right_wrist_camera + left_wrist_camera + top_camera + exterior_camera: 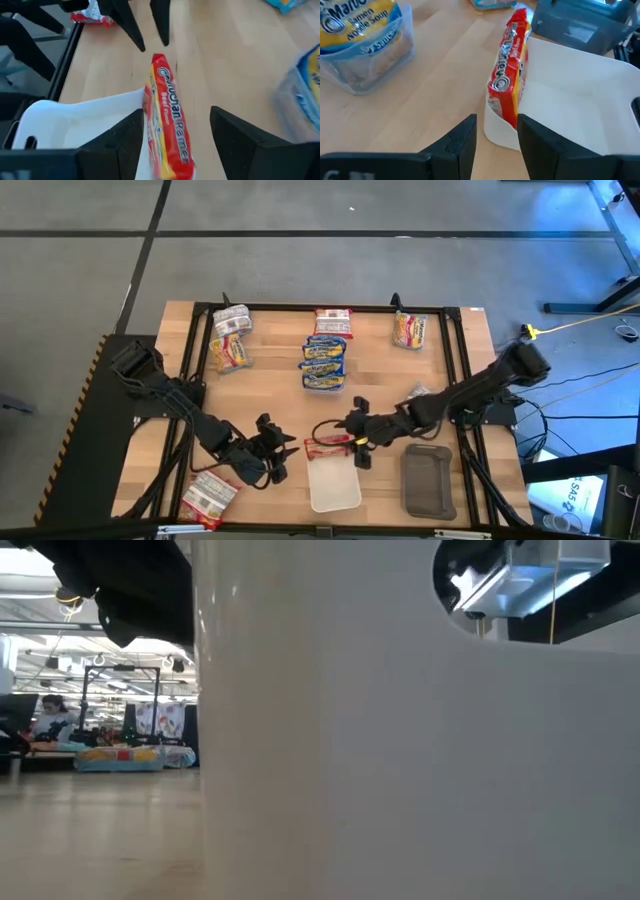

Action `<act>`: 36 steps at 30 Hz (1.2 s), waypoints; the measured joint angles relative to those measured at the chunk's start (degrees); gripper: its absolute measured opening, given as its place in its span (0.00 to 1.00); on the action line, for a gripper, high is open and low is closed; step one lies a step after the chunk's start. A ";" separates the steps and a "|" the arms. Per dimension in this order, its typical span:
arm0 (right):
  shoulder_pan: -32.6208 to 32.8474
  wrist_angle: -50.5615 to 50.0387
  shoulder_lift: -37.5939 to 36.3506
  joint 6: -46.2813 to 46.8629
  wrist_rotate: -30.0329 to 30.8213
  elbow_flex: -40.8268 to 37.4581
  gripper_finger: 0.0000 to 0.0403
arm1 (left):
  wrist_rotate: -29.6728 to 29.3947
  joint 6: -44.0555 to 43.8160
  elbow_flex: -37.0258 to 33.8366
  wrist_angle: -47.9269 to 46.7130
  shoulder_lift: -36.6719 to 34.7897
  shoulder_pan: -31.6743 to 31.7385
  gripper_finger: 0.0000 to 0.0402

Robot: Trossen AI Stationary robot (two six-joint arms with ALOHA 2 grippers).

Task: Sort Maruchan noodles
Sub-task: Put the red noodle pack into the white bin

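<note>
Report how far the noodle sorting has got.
Done: the blue-yellow stack sits in a clear container and one red packet inside the white tray; the dark grey tray is empty.
In hand: the red packet stands on edge against the white tray's rim, between the open left gripper and open right gripper; neither grips it.
Left: the other packets scattered across the table.

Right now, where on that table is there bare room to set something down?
Bare wood lies between the blue packet stack and the left packets. Crowded: both grippers flank the red packet at the white tray.
</note>
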 joint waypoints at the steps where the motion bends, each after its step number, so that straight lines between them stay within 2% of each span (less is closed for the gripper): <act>1: 0.04 -1.75 -0.98 -0.01 -0.01 0.02 0.51 | 0.84 -0.11 0.01 -0.01 -0.54 -0.02 0.34; 7: 2.79 -1.78 -2.01 -1.80 1.50 -2.21 0.51 | 12.32 -4.37 4.44 -4.58 -4.66 -0.42 0.34; 13: 3.69 2.53 -1.27 -3.25 2.32 -4.02 0.51 | 28.35 -21.11 8.02 -17.15 -7.14 -2.90 0.34; 17: 3.72 1.84 -1.24 -4.03 3.29 -4.32 0.51 | 36.68 -30.10 7.93 -17.77 -6.91 -5.80 0.34; 20: 3.69 2.16 -0.97 -4.90 3.51 -4.32 0.51 | 38.93 -40.10 7.80 -17.73 -6.67 -8.64 0.34; 26: 3.69 1.77 -0.87 -7.60 3.58 -4.32 0.51 | 39.97 -59.08 7.80 -18.90 -6.64 -14.00 0.33; 30: 3.67 1.82 -0.87 -10.12 3.59 -4.32 0.51 | 39.34 -71.67 7.87 -16.19 -4.72 -18.32 0.32; 36: 3.67 1.34 -0.87 -10.73 3.58 -4.32 0.51 | 41.85 -85.57 13.42 -18.90 -1.06 -23.53 0.32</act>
